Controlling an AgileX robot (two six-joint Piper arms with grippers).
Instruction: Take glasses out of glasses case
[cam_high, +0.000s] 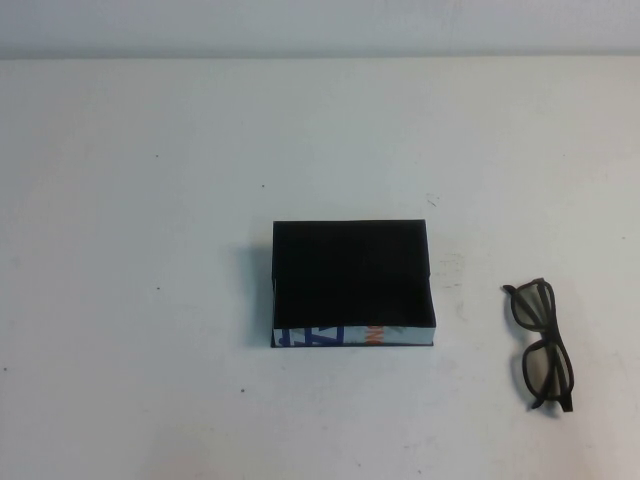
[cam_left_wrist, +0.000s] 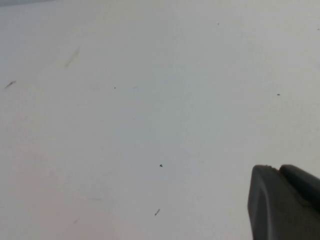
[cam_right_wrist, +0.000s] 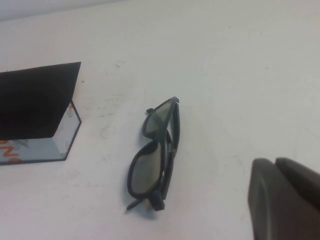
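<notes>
Glasses (cam_high: 540, 343) already out on the tabletop (cam_high: 150, 200), lower right of frame, long axis running up-down, well apart from the glasses case (cam_high: 352, 284). Right gripper (cam_right_wrist: 285, 200) nearer; left gripper (cam_left_wrist: 282, 202) over bare tabletop. Finger gap on both: cannot tell.

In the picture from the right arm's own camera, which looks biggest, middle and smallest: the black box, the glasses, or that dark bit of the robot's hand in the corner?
1. glasses case, though partly cut off.
2. and 3. unsure: glasses and right hand look similar; the hand is nearest and cut off.
Left hand hangs over bare table.
</notes>
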